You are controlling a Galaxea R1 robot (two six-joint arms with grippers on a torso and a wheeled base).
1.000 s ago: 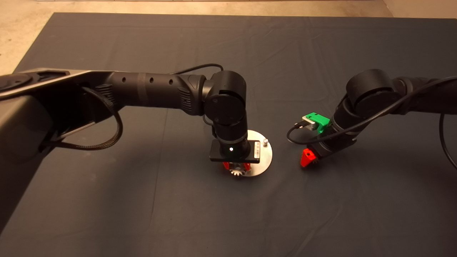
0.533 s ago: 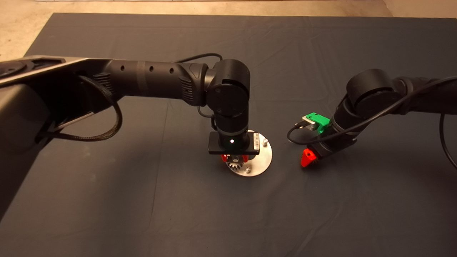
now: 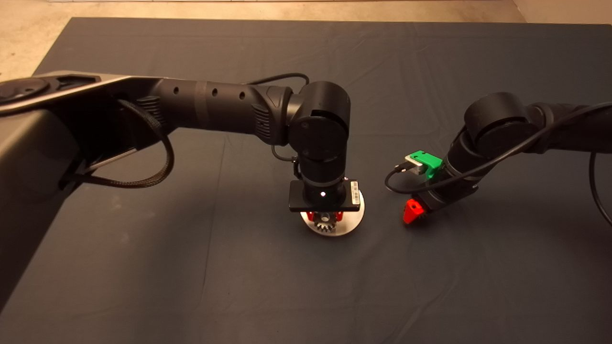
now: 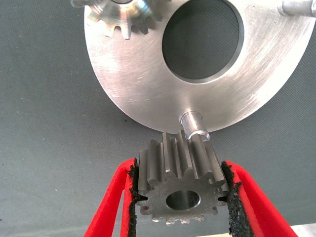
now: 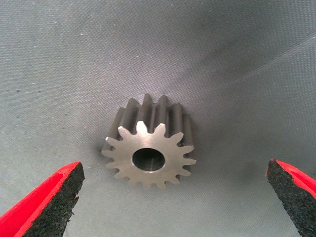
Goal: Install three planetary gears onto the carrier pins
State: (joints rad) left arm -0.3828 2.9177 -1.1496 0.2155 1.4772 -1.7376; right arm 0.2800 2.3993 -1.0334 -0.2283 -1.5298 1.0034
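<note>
The left hand [image 4: 181, 197] grips one planetary gear [image 4: 180, 185] between its two black pads [image 4: 132, 197], the pads pressed on opposite sides of the teeth, the gear's centre hole facing the wrist camera. In the head view this left hand [image 3: 325, 217] hangs over the round silver carrier plate [image 3: 351, 222] near the middle of the dark mat [image 3: 191, 267] on the worktop, the held gear [image 3: 325, 222] showing just below the wrist. From the left wrist, the gear sits just beside one carrier pin [image 4: 193, 125] at the rim of the plate [image 4: 133, 79]; whether gear and pin touch cannot be told. A second pin [image 4: 296, 8] stands near the far rim, bare. A second planetary gear [image 4: 121, 11] lies on the plate at the far side of the large central hole [image 4: 202, 39], only partly in view.

The right hand [image 3: 412, 211] is low over the mat, to the right of the plate and well apart from it. Its fingers [image 5: 47, 202] are spread wide, and the third planetary gear [image 5: 148, 148] lies flat on the mat between them, touching neither pad, with its bore facing upward.
</note>
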